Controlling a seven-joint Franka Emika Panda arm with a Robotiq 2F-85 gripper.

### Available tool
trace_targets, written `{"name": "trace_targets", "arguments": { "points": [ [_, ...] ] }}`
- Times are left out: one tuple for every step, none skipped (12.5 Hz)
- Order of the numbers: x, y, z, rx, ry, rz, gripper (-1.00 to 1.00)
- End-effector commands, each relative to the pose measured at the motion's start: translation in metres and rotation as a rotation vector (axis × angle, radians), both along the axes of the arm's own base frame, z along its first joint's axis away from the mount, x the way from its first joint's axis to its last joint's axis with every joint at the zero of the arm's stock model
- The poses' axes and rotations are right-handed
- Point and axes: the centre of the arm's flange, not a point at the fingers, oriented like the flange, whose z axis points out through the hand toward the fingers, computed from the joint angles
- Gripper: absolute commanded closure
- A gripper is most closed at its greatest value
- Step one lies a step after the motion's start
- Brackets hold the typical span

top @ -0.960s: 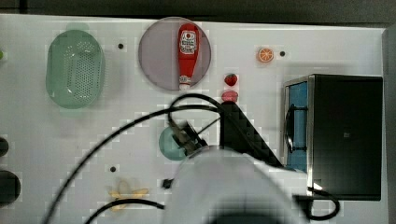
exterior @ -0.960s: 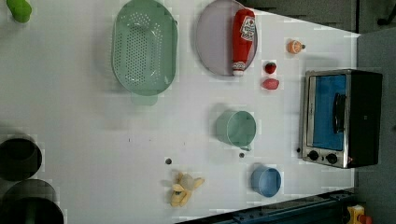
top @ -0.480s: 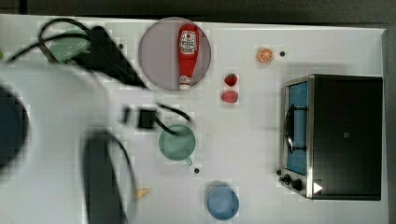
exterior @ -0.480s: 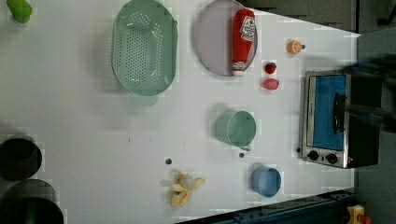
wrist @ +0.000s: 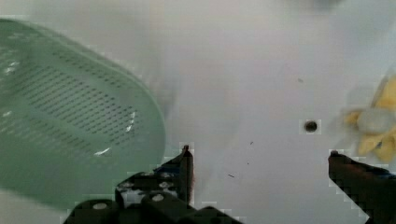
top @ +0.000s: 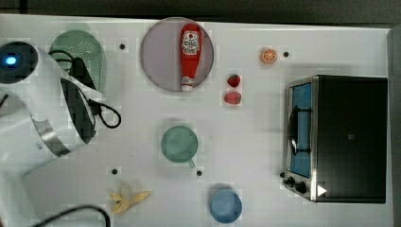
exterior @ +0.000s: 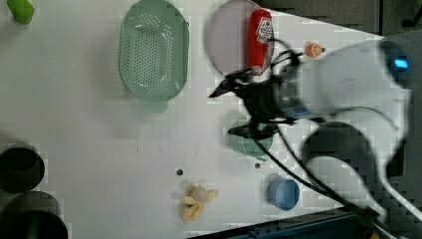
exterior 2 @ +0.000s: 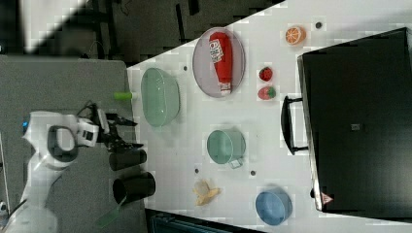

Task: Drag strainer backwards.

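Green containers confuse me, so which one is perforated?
The strainer: the large pale green oval with rows of fine holes in its bowl, beside the ketchup plate. The green cup is smaller, round, unperforated, with a handle.

White rounded arm (exterior: 348, 84); black joint bands; blue status light; black cables; black hand (wrist: 259, 156).
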Motion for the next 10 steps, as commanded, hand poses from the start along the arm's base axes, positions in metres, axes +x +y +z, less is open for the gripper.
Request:
{"name": "trace_targets", "arguments": {
  "points": [
    [0.023, 0.011, 0.043, 0.018, -0.075, -0.270, -1.00],
    [0.031, 0.021, 0.032, 0.032, -0.069, -0.297, -1.00],
    [0.040, 0.030, 0.023, 0.053, -0.068, -0.324, -1.00],
    [0.048, 0.038, 0.012, 0.066, -0.058, -0.343, -1.00],
    [0.056, 0.045, 0.001, 0.078, -0.052, -0.353, -1.00],
    [0.066, 0.051, -0.011, 0.089, -0.050, -0.363, -1.00],
    [0.075, 0.054, -0.025, 0.091, -0.046, -0.374, -1.00],
    [0.084, 0.056, -0.043, 0.087, -0.045, -0.383, -1.00],
    [0.093, 0.058, -0.060, 0.082, -0.051, -0.392, -1.00],
    [0.100, 0.061, -0.078, 0.073, -0.056, -0.397, -1.00]
  ]
}}
